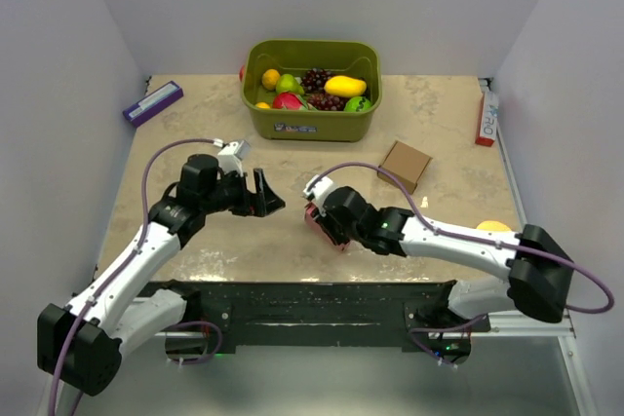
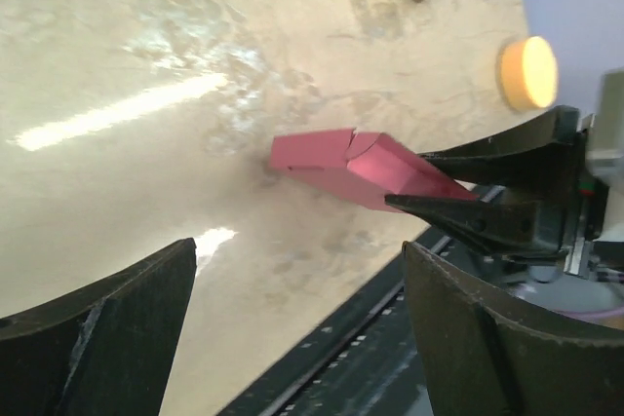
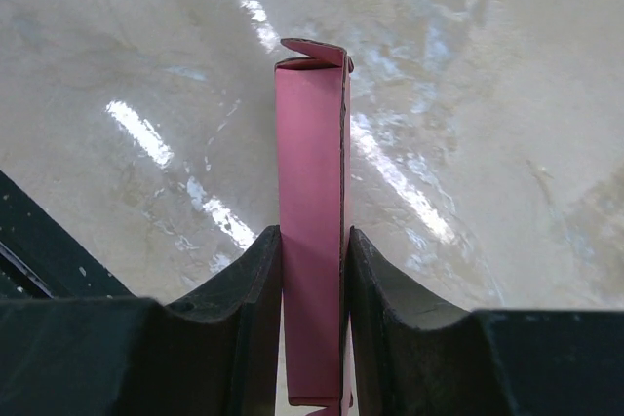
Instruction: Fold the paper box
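— Pink-red, thin, card-like: looking at the paper box (image 3: 312, 192) now. Lying flat as a cutout, or standing up as a sleeve?

— Standing up as a slim rectangular sleeve, judging by the long walls squaring off. Showing a far-end flap bending over but not tucking in, gaping slightly at the corner.

— Sitting how far along, then?

— Guessing past the middle: having the body formed, having the ends waiting to be closed. Not seeing the near end well enough to say.

— Resting where?

— Hanging low over the table (image 1: 458, 124), near its front centre, between the two arms. Not managing to tell whether touching the surface or just clearing it.

— Being held by what?

— Being pinched by the right gripper (image 3: 312, 241), fingers (image 3: 255, 280) pressing against both long walls, narrowed down to the box's thickness, leaving most of the length poking out ahead.

— And the left gripper (image 2: 300, 260)?

— Hovering near the free end, spreading wide, clasping nothing, sitting apart from the card.

— Calling for what next, at a guess?

— Probably pushing that loose flap in with the free fingers; risking a crease or a buckle, being such thin card.

— Anything else around?

— Only passing mention: brown cardboard box (image 1: 405, 165) lying behind and to the right, green bin (image 1: 351, 124) of fruit (image 1: 344, 86) standing at the rear, yellow disc (image 2: 526, 72) near the right edge, all sitting well apart.
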Controlling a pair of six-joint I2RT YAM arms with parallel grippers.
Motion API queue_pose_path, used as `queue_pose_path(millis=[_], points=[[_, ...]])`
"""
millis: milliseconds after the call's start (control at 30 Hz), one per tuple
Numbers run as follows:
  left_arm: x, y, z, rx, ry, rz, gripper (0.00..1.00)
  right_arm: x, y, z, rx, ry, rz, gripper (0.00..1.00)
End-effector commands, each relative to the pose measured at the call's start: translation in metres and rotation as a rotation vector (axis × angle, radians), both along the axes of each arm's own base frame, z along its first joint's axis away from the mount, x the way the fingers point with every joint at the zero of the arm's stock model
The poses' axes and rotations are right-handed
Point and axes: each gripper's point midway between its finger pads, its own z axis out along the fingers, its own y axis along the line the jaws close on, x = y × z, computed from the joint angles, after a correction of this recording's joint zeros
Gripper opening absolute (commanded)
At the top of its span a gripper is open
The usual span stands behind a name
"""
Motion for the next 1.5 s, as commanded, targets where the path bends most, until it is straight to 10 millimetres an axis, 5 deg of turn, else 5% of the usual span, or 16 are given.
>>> queue_pose_path(millis=[0,133,233,367,433,667,833,1167,1467], points=[[0.009,0.029,-0.005,0.189,-0.13,0.026,0.9,0.006,0.039,0.008,-0.002,0.005,0.22,0.15],[0.014,0.031,-0.007,0.2,-0.172,0.032,0.9,0.018,0.048,0.009,-0.045,-0.007,0.237,0.2],[0.016,0.029,-0.016,0.21,-0.163,0.017,0.89,0.027,0.046,0.01,-0.069,-0.021,0.209,0.33],[0.021,0.027,-0.023,0.225,-0.166,0.004,0.88,0.03,0.044,0.024,0.0,-0.014,0.139,0.69],[0.022,0.026,-0.023,0.235,-0.178,-0.007,0.88,0.028,0.04,0.037,0.052,-0.015,0.098,0.72],[0.016,-0.002,-0.026,0.321,-0.249,-0.13,0.86,0.007,0.013,0.061,0.231,0.073,-0.105,0.73],[0.008,-0.019,-0.041,0.354,-0.225,-0.197,0.86,-0.004,-0.016,0.047,0.192,0.043,-0.113,0.84],[0.045,-0.049,-0.024,0.293,-0.224,-0.146,0.86,0.022,-0.035,0.009,0.18,0.133,-0.348,0.9],[0.086,-0.06,-0.061,0.415,-0.156,-0.134,0.84,0.046,-0.047,-0.014,0.372,0.311,-0.463,0.87]])
